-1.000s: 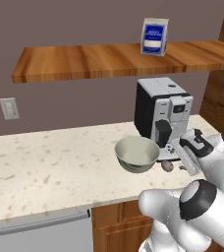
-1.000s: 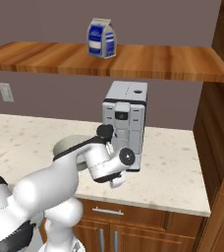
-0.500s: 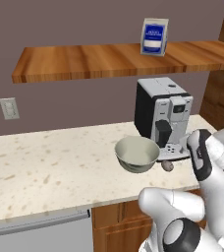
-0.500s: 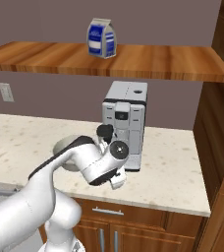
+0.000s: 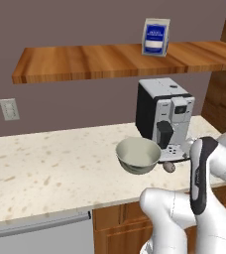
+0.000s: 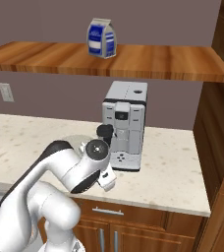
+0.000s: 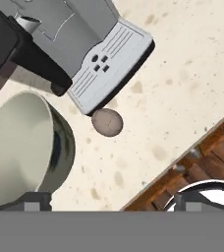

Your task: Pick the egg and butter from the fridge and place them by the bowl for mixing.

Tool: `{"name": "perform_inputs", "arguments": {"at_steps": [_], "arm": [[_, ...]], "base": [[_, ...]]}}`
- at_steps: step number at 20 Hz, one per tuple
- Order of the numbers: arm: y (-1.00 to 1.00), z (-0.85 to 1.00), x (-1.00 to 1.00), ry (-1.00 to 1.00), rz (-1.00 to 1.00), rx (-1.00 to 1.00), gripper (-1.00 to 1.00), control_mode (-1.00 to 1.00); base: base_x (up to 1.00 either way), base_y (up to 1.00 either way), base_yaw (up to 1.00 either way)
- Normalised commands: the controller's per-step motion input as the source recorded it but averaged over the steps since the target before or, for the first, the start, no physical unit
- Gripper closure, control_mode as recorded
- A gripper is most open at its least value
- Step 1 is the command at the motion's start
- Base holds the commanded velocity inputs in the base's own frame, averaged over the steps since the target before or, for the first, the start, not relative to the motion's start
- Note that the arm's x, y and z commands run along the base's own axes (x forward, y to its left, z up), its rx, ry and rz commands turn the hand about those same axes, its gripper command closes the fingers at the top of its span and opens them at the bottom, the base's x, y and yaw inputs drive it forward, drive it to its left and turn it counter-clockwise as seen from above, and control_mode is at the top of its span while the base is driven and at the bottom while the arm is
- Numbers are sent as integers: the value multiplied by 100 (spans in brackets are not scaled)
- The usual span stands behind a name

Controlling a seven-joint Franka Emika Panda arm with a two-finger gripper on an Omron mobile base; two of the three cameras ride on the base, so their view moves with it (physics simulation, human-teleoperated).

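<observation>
Speckled counter | egg beside bowl | carton label unreadable | jaws spread, empty

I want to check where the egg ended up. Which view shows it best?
The hand view: the egg lies in plain sight on the counter between the bowl and the coffee machine. The left base view shows it small; in the right base view the arm covers that spot.

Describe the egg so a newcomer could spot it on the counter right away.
Find the coffee machine on the speckled counter. At its front corner, beside the bowl, lies the egg: a small brownish-grey ball, much smaller than both neighbours.
</observation>
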Motion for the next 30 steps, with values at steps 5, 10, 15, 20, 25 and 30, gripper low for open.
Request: {"name": "perform_inputs", "arguments": {"at_steps": [5, 10, 15, 20, 25, 30], "arm": [[34, 47, -31, -10, 19, -25, -100, -100], [23, 47, -23, 0, 7, -23, -100, -100], [13, 39, -27, 6, 3, -19, -100, -100], [11, 15, -43, 4, 9, -9, -100, -100], [13, 15, -38, 1, 7, -2, -100, -100], [16, 13, -24, 1, 5, 0, -100, -100]], "base": [[0, 0, 0], [0, 0, 0], [0, 0, 0], [0, 0, 0], [0, 0, 0], [0, 0, 0]]}}
